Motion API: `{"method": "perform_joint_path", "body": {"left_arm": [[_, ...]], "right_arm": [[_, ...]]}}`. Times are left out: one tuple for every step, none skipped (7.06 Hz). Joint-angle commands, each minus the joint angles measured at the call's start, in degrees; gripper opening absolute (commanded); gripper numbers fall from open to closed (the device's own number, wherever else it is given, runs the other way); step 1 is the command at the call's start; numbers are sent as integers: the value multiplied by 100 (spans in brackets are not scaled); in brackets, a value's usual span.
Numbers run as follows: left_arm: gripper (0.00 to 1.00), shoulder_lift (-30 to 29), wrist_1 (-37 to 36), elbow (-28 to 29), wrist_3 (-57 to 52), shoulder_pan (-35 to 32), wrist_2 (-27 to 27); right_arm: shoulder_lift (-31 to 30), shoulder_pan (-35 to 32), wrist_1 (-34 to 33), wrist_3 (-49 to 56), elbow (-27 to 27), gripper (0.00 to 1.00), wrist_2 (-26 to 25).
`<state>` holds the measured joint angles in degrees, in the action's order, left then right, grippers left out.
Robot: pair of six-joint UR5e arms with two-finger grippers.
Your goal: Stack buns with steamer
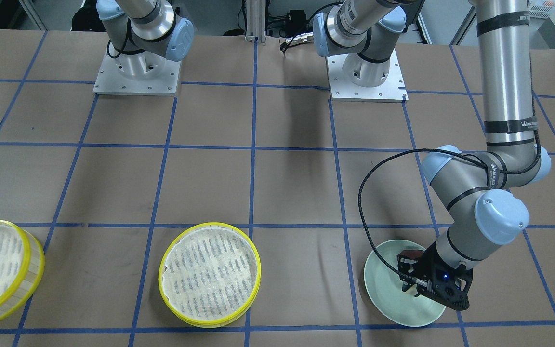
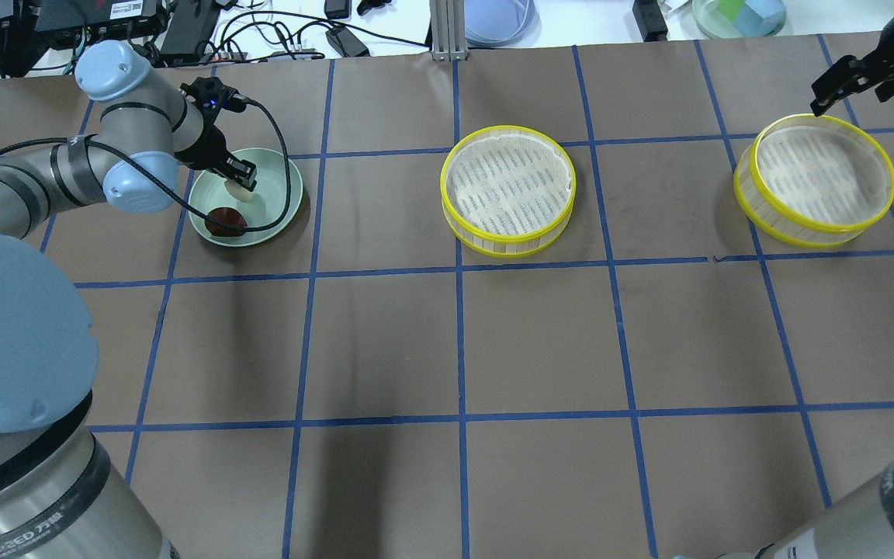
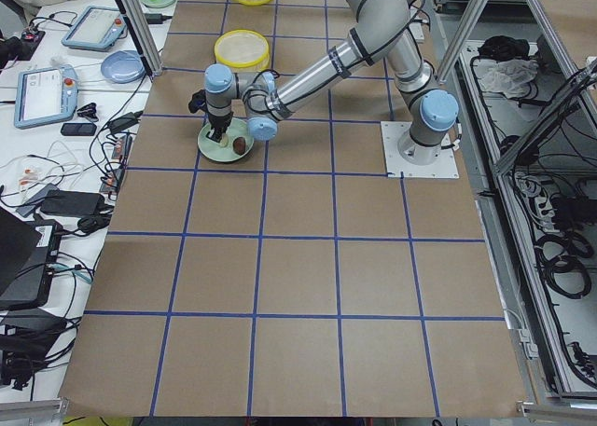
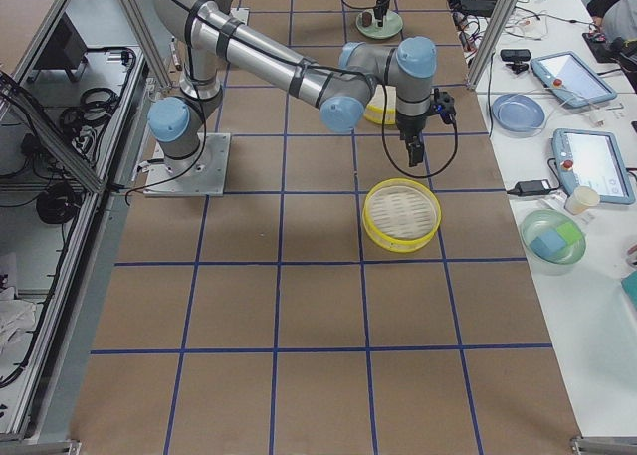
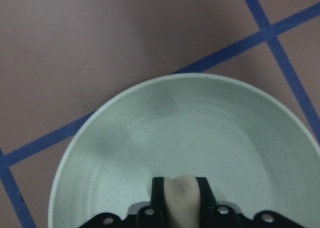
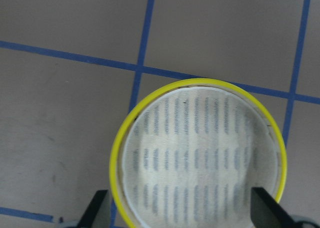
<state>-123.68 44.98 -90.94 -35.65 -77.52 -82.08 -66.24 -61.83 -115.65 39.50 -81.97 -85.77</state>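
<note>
At the bottom of the left wrist view, the left gripper (image 5: 180, 184) is pinching the cream-white bun (image 5: 181, 203) on the green plate (image 5: 150, 103). The brown bun (image 2: 226, 221) is lying beside it. The right gripper (image 6: 182, 208) is hanging spread wide over one steamer tray (image 6: 116, 158). The other tray (image 2: 509, 242) is sitting mid-frame.

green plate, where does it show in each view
Front-facing: green plate lower right.
Overhead: plate upper left.
Exterior left: plate upper left of centre.
Exterior right: plate top centre, far.
Left wrist: plate fills the lower frame.
Right wrist: not in view.
Landmark: left gripper closed on the cream-white bun.
</note>
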Motion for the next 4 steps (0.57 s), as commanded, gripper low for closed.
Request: {"method": "perform_joint_path", "body": {"left_arm": [[0, 246, -33, 295, 1445, -200, 60], [0, 422, -155, 418, 2204, -411, 278], [0, 536, -365, 428, 3412, -691, 402], [0, 511, -924, 419, 4634, -1094, 421]], "right_arm": [[531, 538, -107, 488, 137, 100, 208], [829, 723, -499, 497, 137, 100, 366], [989, 847, -607, 515, 137, 100, 377], [1060, 918, -608, 576, 137, 99, 368]]}}
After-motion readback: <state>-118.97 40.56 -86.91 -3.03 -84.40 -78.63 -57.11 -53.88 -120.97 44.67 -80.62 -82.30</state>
